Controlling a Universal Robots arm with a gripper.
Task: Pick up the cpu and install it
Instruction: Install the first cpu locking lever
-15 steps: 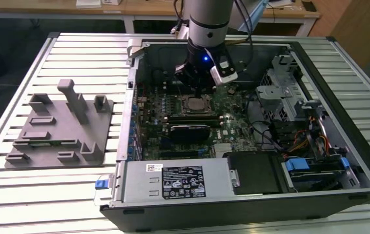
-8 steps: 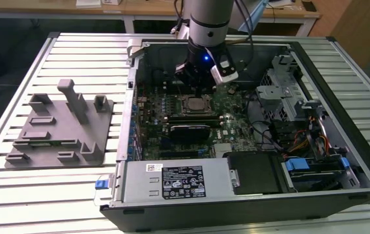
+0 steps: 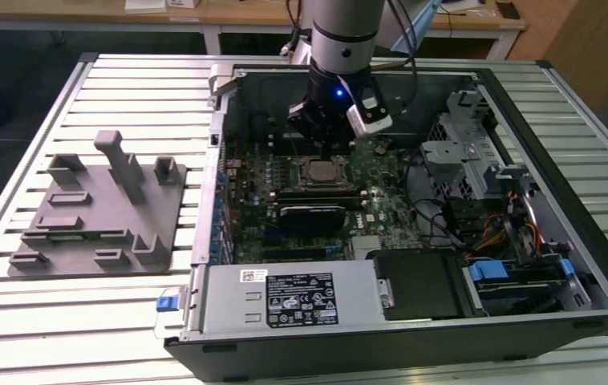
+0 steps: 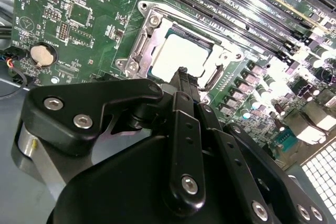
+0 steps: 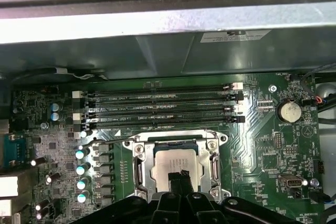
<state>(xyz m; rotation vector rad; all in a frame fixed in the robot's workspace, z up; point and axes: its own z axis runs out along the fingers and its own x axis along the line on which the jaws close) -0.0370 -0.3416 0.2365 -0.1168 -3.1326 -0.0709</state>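
one robot arm (image 3: pixel 342 32) reaches down into an open desktop computer case (image 3: pixel 577 241) lying on its side on a slatted metal table (image 3: pixel 122 88), on the table's half toward the exterior view's right. the gripper (image 3: pixel 329 152) hangs over the middle of the green motherboard (image 3: pixel 379 188), directly above the cpu (image 3: pixel 322 170). the cpu, a flat square chip with a silvery top plate, lies level inside the metal-framed socket (image 5: pixel 137 166).

in both wrist views the gripper's black fingers (image 4: pixel 184 85) come together into a single narrow tip, pressed against each other with nothing between them. that tip sits over the cpu's edge nearest the gripper, and whether it touches the plate cannot be told.

long memory slots (image 5: pixel 163 109) run between the socket and the case wall, and a row of silver-topped capacitors (image 5: pixel 80 169) stands just beside the frame. a round coin-cell battery (image 5: pixel 289 111) sits on the board well apart from the socket.

along the case's edge nearest the exterior camera lies a grey power supply (image 3: pixel 282 298) with a label. coloured cables (image 3: pixel 496 233) bundle at the case's side toward the exterior view's right. a grey moulded fixture (image 3: pixel 101 212) with upright posts rests on the table near its edge toward the exterior view's left, well apart from the gripper.
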